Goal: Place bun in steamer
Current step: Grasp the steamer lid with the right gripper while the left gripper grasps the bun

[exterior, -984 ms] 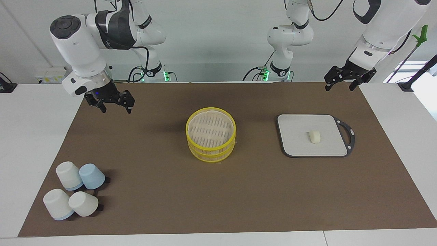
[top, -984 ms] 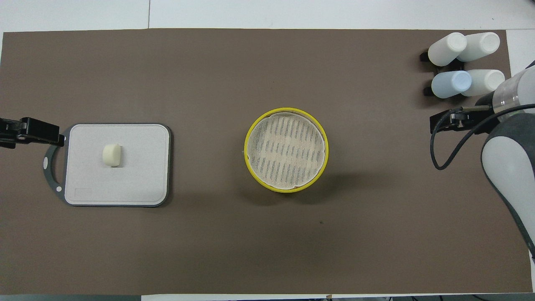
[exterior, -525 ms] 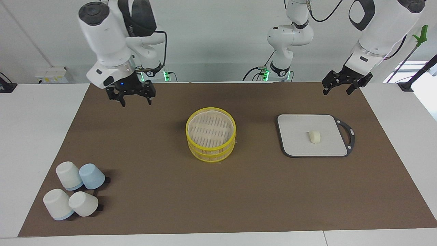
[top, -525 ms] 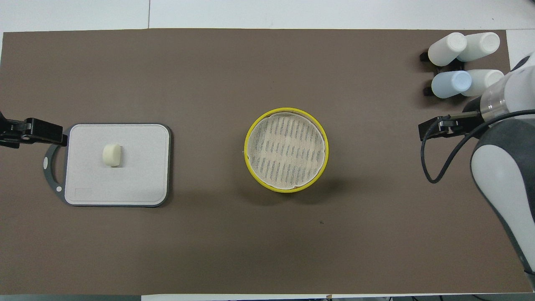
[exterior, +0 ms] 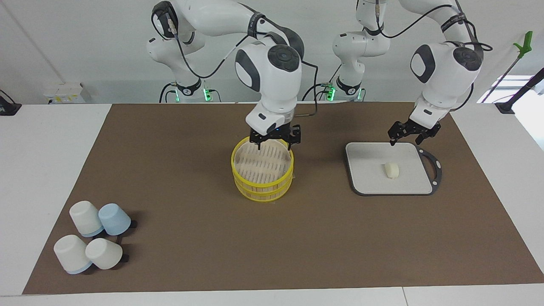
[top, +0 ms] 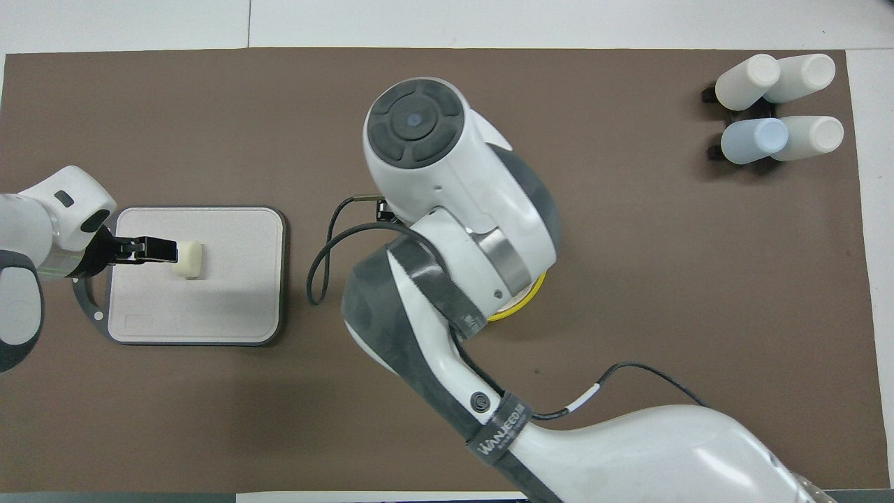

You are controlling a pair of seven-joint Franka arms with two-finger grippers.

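The bun [exterior: 391,169] lies on the grey board [exterior: 366,180] toward the left arm's end of the table; it also shows in the overhead view [top: 188,259]. The steamer [exterior: 263,170] stands mid-table with its lid on; in the overhead view only a strip of its yellow rim [top: 520,308] shows under the right arm. My right gripper [exterior: 274,144] is open and empty, raised over the lid. My left gripper [exterior: 410,136] is open and empty, raised over the board, beside the bun in the overhead view [top: 157,249].
Several white and blue cups [exterior: 91,238] lie in a cluster at the right arm's end, far from the robots; they also show in the overhead view [top: 775,105]. The board [top: 223,307] has a black handle [exterior: 435,163]. A brown mat [exterior: 191,212] covers the table.
My right arm has swung from its own end of the table to over the steamer. My left gripper has come down and in over the board near the bun.
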